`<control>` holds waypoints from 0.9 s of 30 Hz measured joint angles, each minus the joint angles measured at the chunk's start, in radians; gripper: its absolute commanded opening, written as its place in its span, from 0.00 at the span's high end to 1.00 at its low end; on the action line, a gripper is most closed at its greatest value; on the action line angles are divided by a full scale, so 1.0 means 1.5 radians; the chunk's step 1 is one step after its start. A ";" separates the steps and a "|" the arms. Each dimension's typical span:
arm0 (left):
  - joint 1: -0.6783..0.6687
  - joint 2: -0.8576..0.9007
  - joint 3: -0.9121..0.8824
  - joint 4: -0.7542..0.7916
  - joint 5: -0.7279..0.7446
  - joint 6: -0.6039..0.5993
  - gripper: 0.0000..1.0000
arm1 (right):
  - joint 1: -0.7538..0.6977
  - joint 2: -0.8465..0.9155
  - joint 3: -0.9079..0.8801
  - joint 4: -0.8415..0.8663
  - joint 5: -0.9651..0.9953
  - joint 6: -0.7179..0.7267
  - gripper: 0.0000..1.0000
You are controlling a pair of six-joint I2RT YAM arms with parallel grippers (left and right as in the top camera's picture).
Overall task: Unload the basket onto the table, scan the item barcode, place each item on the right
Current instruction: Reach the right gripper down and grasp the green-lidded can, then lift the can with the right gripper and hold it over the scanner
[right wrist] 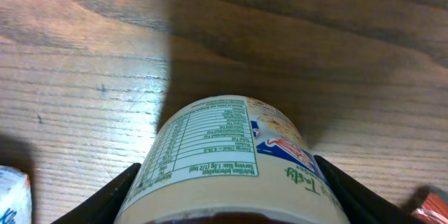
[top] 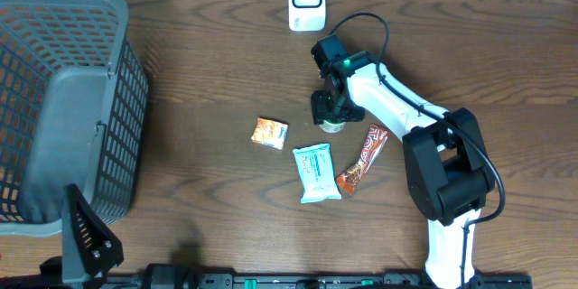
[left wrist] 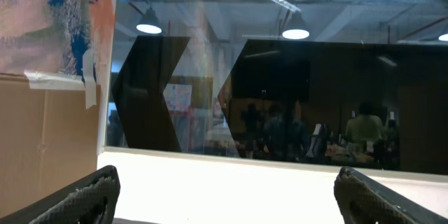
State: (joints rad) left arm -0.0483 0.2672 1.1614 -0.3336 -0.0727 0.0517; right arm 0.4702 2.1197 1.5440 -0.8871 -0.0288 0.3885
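Right claw (right wrist: 234, 190) is seen narrowed about the cream, label-wrapped round tub (right wrist: 217, 140) on the wooden tabletop (right wrist: 84, 77), its grip unconfirmed; if closed off-centre, the tub could be squeezed out or toppled.

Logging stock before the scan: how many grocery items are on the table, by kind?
Flat packets: 3: orange packet, pale blue packet, red bar
Tubs: 1: round tub
Total: 4
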 measured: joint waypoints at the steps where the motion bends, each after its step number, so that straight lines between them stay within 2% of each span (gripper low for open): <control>1: 0.000 0.000 0.000 0.001 0.000 0.000 0.02 | 0.000 0.000 0.000 -0.004 0.001 0.000 0.56; 7: 0.000 0.000 0.000 0.001 0.000 0.000 0.02 | -0.002 0.008 0.024 -0.098 0.000 -0.002 0.55; 14: 0.000 -0.005 0.000 0.001 0.011 0.000 0.02 | -0.019 0.021 0.142 -0.292 -0.018 -0.007 0.56; 19: 0.000 -0.067 -0.009 0.002 0.015 0.000 0.02 | -0.019 0.021 0.208 -0.386 -0.045 -0.021 0.56; 27: 0.000 -0.175 -0.085 0.017 0.015 0.000 0.02 | -0.019 0.021 0.217 -0.452 -0.122 -0.027 0.53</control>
State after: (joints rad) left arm -0.0483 0.0044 1.0340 -0.3088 -0.0502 0.0513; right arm 0.4416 2.1513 1.8690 -1.5654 -0.2119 0.3477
